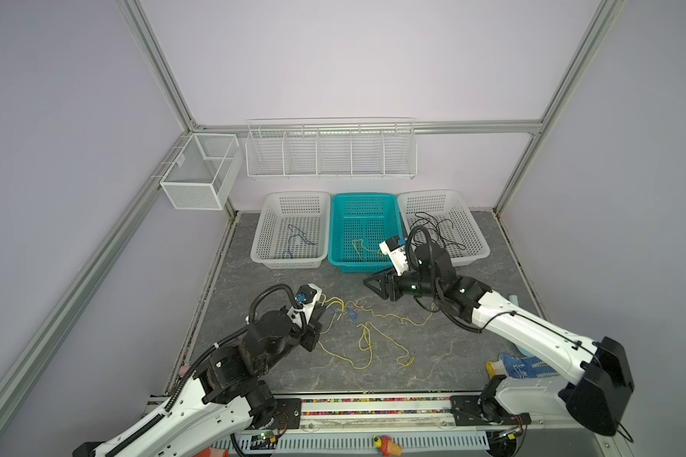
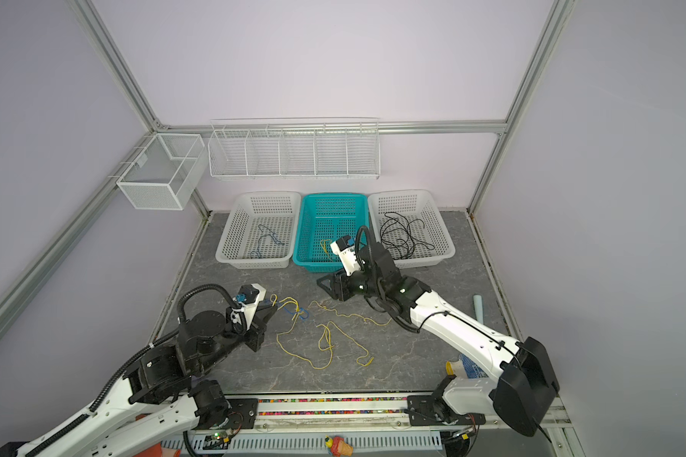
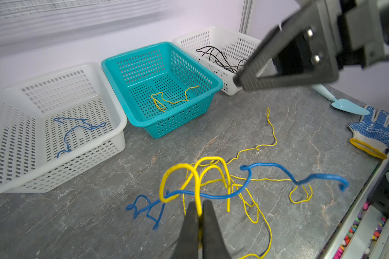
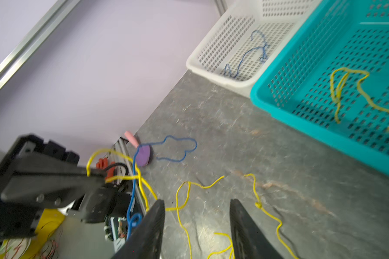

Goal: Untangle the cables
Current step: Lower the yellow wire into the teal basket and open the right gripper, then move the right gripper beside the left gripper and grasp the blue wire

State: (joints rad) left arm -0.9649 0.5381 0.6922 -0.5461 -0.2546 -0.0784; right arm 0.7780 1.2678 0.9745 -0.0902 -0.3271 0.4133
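Note:
Loose yellow cables [image 1: 367,340] lie tangled on the grey table, with a blue cable [image 1: 347,313] looped through their left end. My left gripper [image 3: 200,203] is shut on a raised yellow cable loop [image 3: 197,179], and the blue cable [image 3: 267,165] crosses just past its tips. In both top views this gripper [image 1: 321,308] [image 2: 272,308] sits at the tangle's left end. My right gripper [image 4: 197,200] is open with nothing held; yellow cable [image 4: 182,197] lies on the table below the gap. It hovers [image 1: 369,283] in front of the teal basket [image 1: 363,196].
The left white basket [image 1: 294,196] holds a blue cable [image 1: 300,237]. The teal basket holds a yellow cable [image 1: 363,249]. The right white basket [image 1: 432,194] holds black cables [image 1: 436,229]. A dotted glove [image 1: 523,366] and a pale blue scoop [image 3: 344,105] lie at the right.

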